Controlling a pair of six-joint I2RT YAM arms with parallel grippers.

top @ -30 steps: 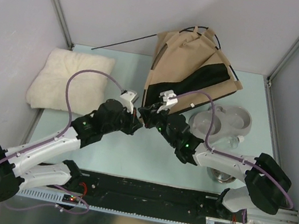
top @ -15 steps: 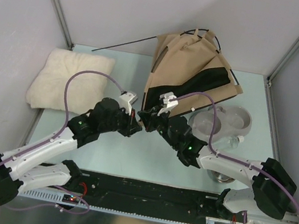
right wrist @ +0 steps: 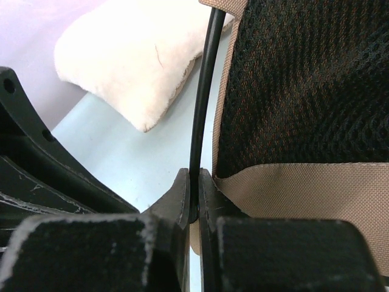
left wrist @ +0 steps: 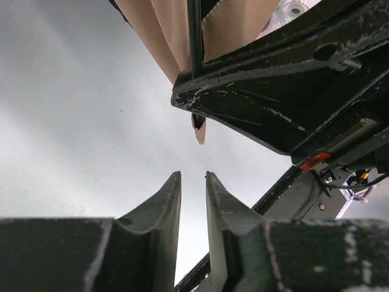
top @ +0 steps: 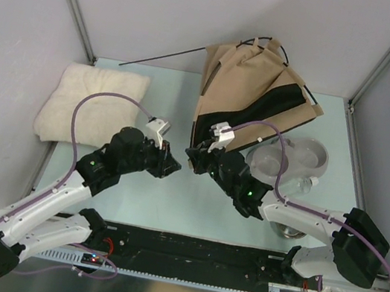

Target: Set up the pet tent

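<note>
Pins the pet tent's (top: 253, 96) pole (right wrist: 203, 91) in the clamped right gripper (right wrist: 194, 181), left gripper (left wrist: 193, 182) slightly parted and empty beside it; next probably needs a left grasp on the fabric edge.

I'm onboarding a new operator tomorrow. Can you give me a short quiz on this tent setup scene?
1. True or false: the right hand is shut on a thin black pole of the pet tent.
2. What does the left hand hold? A) tent fabric B) nothing C) a pole
3. Fill in: the cream cushion lies on the ___ arm's side of the tent.
Key: 1 true; 2 B; 3 left.
</note>
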